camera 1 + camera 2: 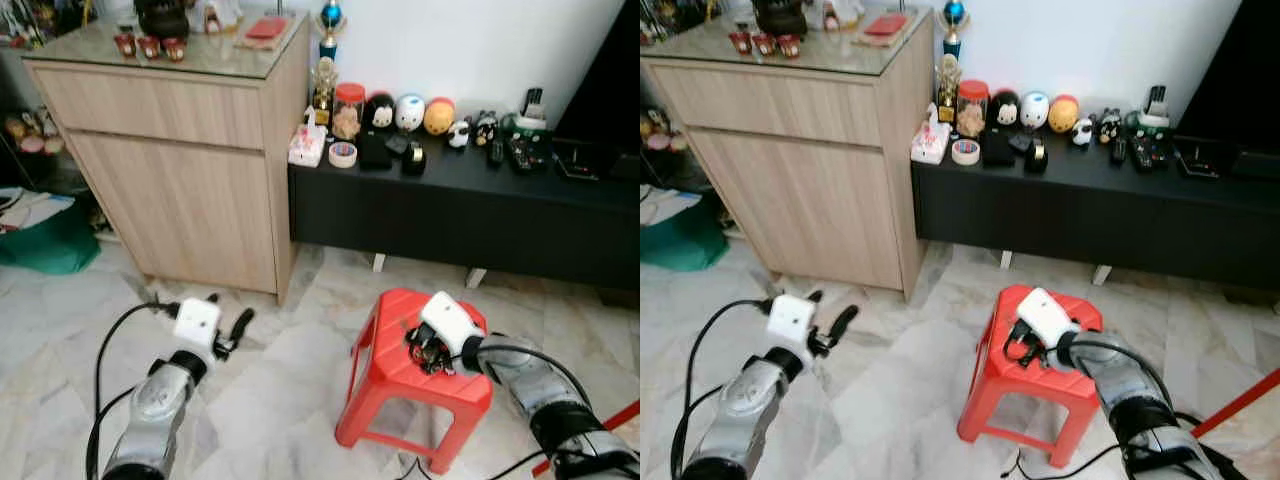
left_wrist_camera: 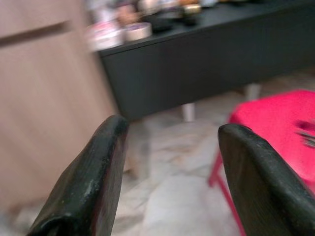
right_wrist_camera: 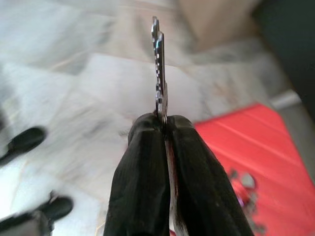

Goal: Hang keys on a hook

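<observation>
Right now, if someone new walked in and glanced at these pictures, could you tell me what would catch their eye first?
The bright red plastic stool on the pale marble floor stands out, with the right gripper over its seat, jaws shut on a key that sticks out edge-on. Behind it, a row of round toy figures lines the black low cabinet, beside a wooden sideboard. The left gripper hovers open over the floor.

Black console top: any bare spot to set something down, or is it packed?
The black console is crowded at its cabinet end: tissue box, tape roll, jar and round toys. A bare strip runs along its front edge, right of the tape. The wooden cabinet top is bare mid-front, between the red cups and the red box.
</observation>
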